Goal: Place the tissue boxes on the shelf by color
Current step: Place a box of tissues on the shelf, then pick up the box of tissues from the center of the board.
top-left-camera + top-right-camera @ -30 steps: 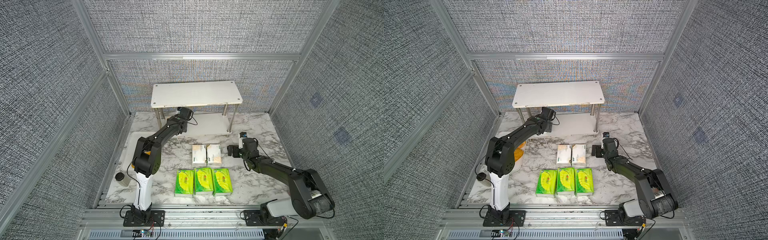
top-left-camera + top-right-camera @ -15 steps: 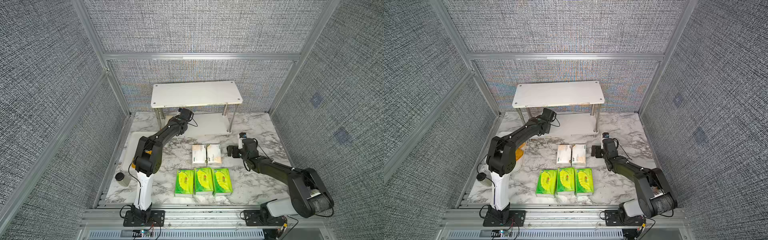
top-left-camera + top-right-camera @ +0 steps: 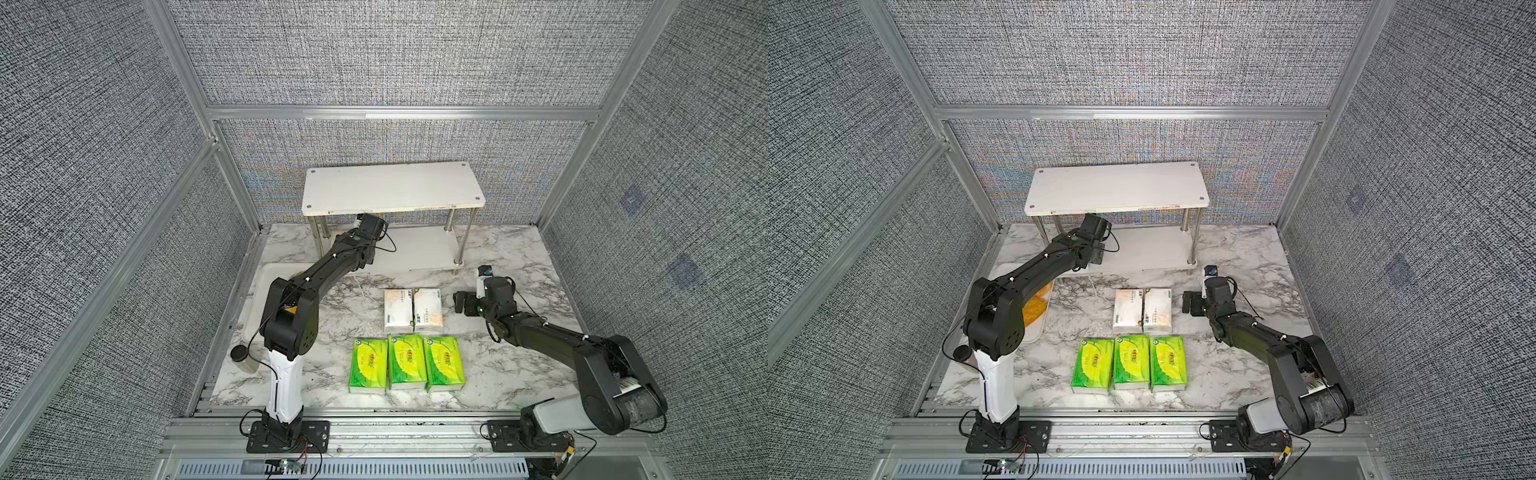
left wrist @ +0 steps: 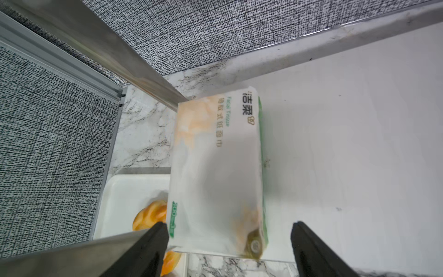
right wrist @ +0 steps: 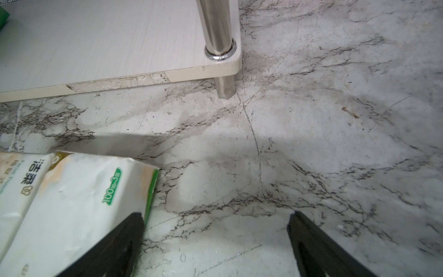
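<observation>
- The white-cream soft tissue pack with peach patches (image 4: pixel 215 172) lies flat on the lower white board (image 4: pixel 347 144) of the two-tier shelf (image 3: pixel 390 187), at the end beside a shiny metal leg (image 4: pixel 134 69). Its long side runs along that end's edge and may overhang slightly. A sideways nudge could tip it onto the flat white tray (image 4: pixel 124 189) with the orange bread (image 4: pixel 151 213) below.
- The pack is a soft brick in glossy film with green trim down one side and print on top. It looks likely to dent or slide when pushed.
- The left gripper (image 4: pixel 229 225) is spread around the pack's near end and is not pinching it. One finger sits just beside the pack's corner and the other stands apart. Backing out crooked could snag the film and drag the pack off the front edge.
- The upper board (image 3: pixel 1113 187) sits close above this wrist, so rising too early could jolt the shelf.
- The two more white-cream packs (image 3: pixel 400 311) touch side by side on the marble-patterned table (image 5: pixel 311 120), and the three bright green packs (image 3: pixel 407 362) lie in a row nearer the robot. Mixing the colours on one tier would spoil the sort.
- The right gripper (image 5: pixel 215 215) is spread wide and holds nothing, low beside the nearer white-cream pack. An off-centre approach could shove the pair askew.
</observation>
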Robot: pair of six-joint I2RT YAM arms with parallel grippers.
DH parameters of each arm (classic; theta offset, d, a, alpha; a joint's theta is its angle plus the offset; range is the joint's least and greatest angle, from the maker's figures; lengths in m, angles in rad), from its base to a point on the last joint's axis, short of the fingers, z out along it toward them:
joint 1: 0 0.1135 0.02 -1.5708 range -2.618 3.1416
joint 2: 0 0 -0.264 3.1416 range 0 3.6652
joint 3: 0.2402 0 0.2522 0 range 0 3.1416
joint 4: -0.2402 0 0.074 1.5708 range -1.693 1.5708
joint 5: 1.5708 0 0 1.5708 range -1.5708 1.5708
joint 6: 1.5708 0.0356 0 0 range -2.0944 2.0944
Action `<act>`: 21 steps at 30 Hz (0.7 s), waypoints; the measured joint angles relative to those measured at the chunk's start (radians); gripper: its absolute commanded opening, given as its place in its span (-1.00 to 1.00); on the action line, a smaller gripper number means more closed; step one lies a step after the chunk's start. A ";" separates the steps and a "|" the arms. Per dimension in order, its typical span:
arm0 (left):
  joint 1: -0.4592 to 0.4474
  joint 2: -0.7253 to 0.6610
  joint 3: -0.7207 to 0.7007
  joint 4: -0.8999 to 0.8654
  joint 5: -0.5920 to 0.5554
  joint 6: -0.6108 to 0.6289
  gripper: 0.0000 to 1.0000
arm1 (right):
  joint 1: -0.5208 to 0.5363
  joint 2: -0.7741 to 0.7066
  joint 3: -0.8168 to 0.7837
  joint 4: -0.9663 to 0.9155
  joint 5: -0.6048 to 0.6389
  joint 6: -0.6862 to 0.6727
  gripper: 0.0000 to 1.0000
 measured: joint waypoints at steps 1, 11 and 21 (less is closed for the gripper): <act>-0.011 -0.012 -0.021 0.006 0.009 -0.013 0.73 | 0.000 -0.002 0.000 0.000 0.000 0.000 0.98; -0.121 -0.158 -0.253 0.069 0.188 -0.192 0.80 | -0.002 -0.016 0.000 -0.004 0.011 0.000 0.98; -0.273 -0.204 -0.367 0.103 0.253 -0.352 0.93 | -0.005 -0.016 0.002 -0.015 0.015 0.000 0.98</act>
